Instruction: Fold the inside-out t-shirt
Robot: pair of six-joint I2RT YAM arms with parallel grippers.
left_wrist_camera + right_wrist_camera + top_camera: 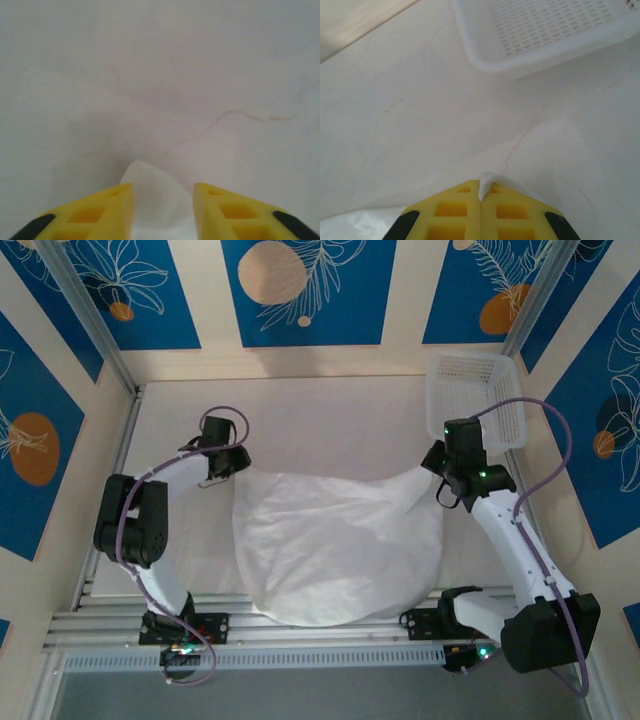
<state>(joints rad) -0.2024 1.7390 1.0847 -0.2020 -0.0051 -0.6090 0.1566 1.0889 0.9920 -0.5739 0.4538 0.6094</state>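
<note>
The inside-out t-shirt (340, 550), thin and white, lies spread across the middle of the table, and its near hem reaches the front rail. My left gripper (235, 462) is at the shirt's far left corner. In the left wrist view its yellow jaws (163, 186) stand apart with a loose fold of the cloth (155, 200) between them, not pinched. My right gripper (437, 472) holds the far right corner lifted off the table. Its jaws (480, 182) are pressed together on a small tip of the cloth (492, 177).
A white plastic mesh basket (478, 400) stands at the back right, just beyond the right gripper, and is close ahead in the right wrist view (545, 30). The pale table (330, 420) is bare behind the shirt. Walls enclose the left, back and right sides.
</note>
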